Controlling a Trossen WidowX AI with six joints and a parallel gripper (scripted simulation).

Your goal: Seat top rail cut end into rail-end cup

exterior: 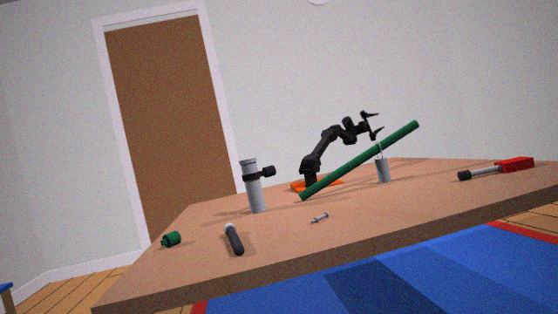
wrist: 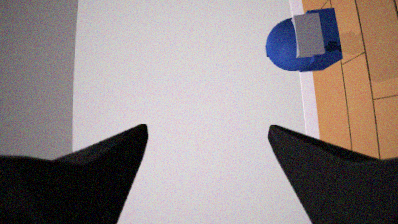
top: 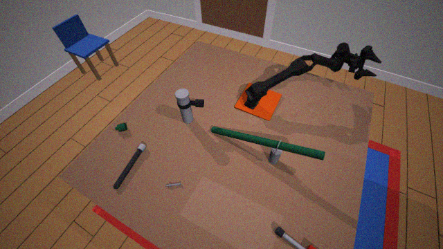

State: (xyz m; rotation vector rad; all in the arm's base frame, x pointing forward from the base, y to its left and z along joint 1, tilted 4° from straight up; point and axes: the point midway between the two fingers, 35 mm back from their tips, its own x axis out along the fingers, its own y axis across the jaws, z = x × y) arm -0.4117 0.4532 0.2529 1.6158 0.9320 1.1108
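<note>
The black pincer (top: pixel 367 66) hung apart and empty, far from the long green rail (top: pixel 268 142), which slanted through the loop cap, low end on the desk (top: pixel 221 214). Best grasped near that low end and lifted toward the grey post's black cup (top: pixel 199 102).

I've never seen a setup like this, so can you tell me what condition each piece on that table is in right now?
Gripper: open, holding nothing, raised away from the rail.
Green rail: tilted, threaded through the loop cap, low end resting on the table, not in the cup.
Loop cap: on the short post, ringing the rail.
Rail-end cup: empty.
Brace band: high on the big post, near its cap.
</note>
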